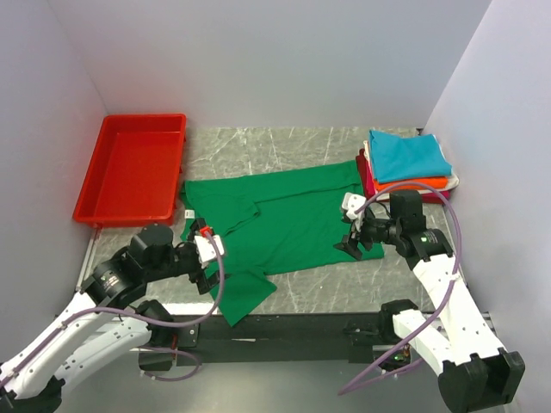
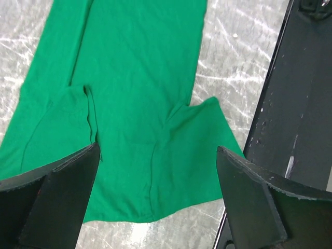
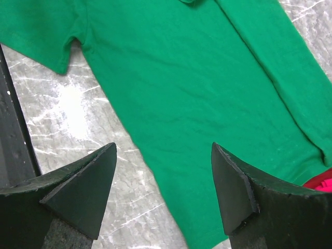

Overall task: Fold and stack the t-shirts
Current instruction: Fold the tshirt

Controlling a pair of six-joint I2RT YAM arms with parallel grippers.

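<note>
Two open grippers are hovering over the green t-shirt [image 1: 284, 219], which is lying spread across the middle of the table [image 1: 275, 146], its neck end pointing toward the red tray [image 1: 133, 168] and its hem reaching close to the stack of folded shirts [image 1: 409, 163] at the far right. The left gripper [image 1: 203, 254] is hanging above the sleeve end with its jaws standing wide apart and holding nothing, and the right gripper [image 1: 349, 232] is poised above the hem end, likewise spread and empty. Judging from this, the folding is only getting under way: the far long side seems to be turned in already, while the near sleeve [image 1: 245, 297] is sticking out toward the table's front edge. The next move is probably calling for both grippers to be coming down on the near long edge together, pinching sleeve and hem corner and carrying that side over in parallel so the cloth is not skewing. The shirt is looking mostly flat and smooth, with soft creases running lengthwise and a small white label [image 1: 188, 212] showing at the neck. On the stack, a teal shirt [image 1: 409, 155] is sitting on top, with orange [image 1: 413, 184], white and red edges peeking out beneath it.
</note>
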